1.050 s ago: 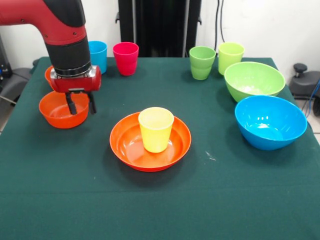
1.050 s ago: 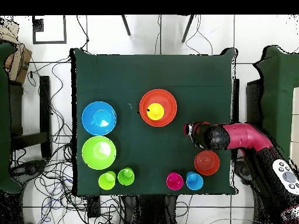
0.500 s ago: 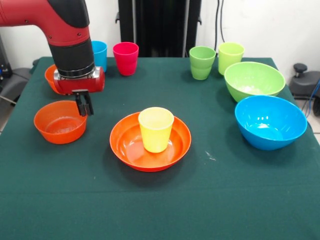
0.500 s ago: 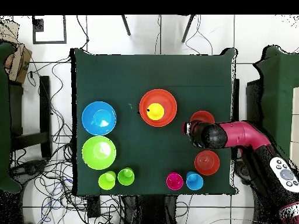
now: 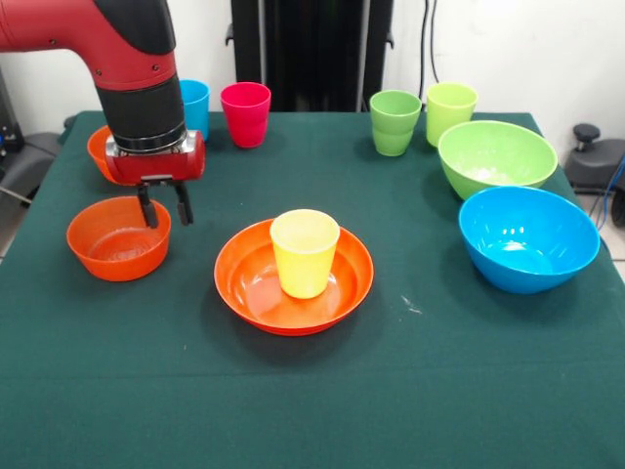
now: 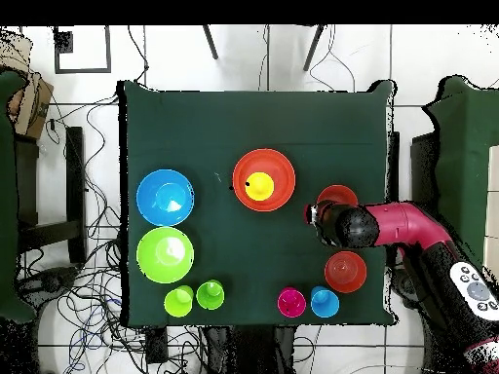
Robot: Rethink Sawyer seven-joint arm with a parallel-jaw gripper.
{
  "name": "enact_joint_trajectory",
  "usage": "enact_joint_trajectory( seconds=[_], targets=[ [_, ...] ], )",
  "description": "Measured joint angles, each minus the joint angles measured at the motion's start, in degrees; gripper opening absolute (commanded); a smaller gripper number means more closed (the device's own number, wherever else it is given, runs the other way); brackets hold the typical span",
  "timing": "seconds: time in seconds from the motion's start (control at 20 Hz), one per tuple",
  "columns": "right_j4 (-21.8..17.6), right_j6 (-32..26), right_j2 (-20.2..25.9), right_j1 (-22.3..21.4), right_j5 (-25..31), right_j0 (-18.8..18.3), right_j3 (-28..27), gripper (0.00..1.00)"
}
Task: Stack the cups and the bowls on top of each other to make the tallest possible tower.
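A dark green cloth with a matte, faintly creased weave covers the surface (image 5: 410, 391). At centre frame in the front view sits the wide orange bowl (image 5: 244, 283), shallow and glossy, with the yellow cup (image 5: 305, 252) standing upright inside it, a smooth, slightly tapered tumbler; so far that pair is all there is of the tower. At left, a small orange bowl (image 5: 112, 244) rests on the cloth, round and shiny. The pincer (image 5: 164, 204) hangs at that bowl's upper right rim, its two dark fingers parted and holding nothing. Behind the red and black arm (image 5: 137, 68) a second small orange bowl (image 5: 96, 149) peeks out, mostly hidden. Along the top stand the sky blue cup (image 5: 197, 103), the pink cup (image 5: 245, 113), a green cup (image 5: 395, 122) and a paler lime cup (image 5: 450, 110). At right lie the deep lime green bowl (image 5: 496, 156) and the blue bowl (image 5: 527, 237), both with bright highlights.

The overhead view shows the second small orange bowl (image 6: 345, 271) in full, while the arm covers most of the first there; the fingers' gap shows only from the front.
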Motion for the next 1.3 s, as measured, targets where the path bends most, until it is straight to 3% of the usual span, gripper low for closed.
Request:
enact_joint_trajectory(
  seconds=[0.6,1.3],
  targets=[
    [0.0,0.0,0.0,0.1,0.01,0.0,-0.41,1.0],
    [-0.01,0.0,0.0,3.96,0.01,0.02,-4.04,1.0]
  ],
)
